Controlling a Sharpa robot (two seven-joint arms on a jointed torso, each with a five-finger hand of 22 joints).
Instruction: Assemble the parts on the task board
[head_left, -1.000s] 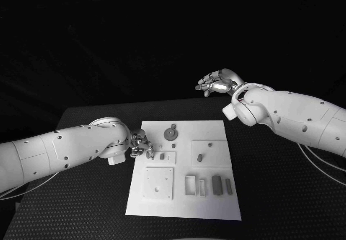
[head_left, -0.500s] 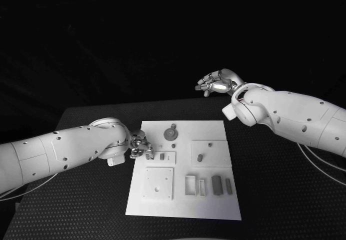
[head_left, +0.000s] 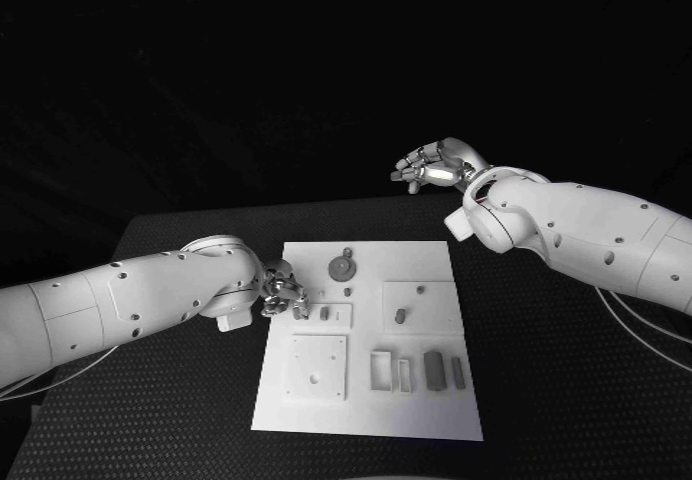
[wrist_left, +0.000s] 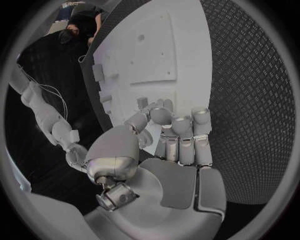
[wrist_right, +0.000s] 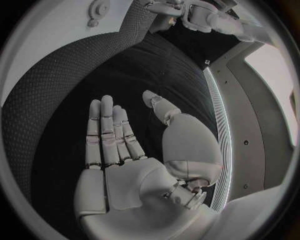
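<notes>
The white task board (head_left: 368, 400) lies in the middle of the black table, with grey parts on it: a round gear (head_left: 342, 267), a square plate (head_left: 317, 365), a rectangular frame (head_left: 381, 368) and a few upright blocks (head_left: 433, 367). My left hand (head_left: 278, 292) sits at the board's left edge, fingers curled with the thumb against them, right by a small peg (head_left: 302, 311). In the left wrist view the left hand (wrist_left: 169, 135) has its fingertips (wrist_left: 159, 114) meeting over the board (wrist_left: 169, 45); whether they pinch the peg is hidden. My right hand (head_left: 433, 165) is raised beyond the far table edge, holding nothing; the right hand (wrist_right: 125, 150) has its palm flat.
Black textured table surface (head_left: 562, 380) surrounds the board on all sides. Small pegs (head_left: 398, 316) stand on a raised square in the board's middle right. The right wrist view catches the board's corner (wrist_right: 56, 25) and the gear (wrist_right: 99, 9) far off.
</notes>
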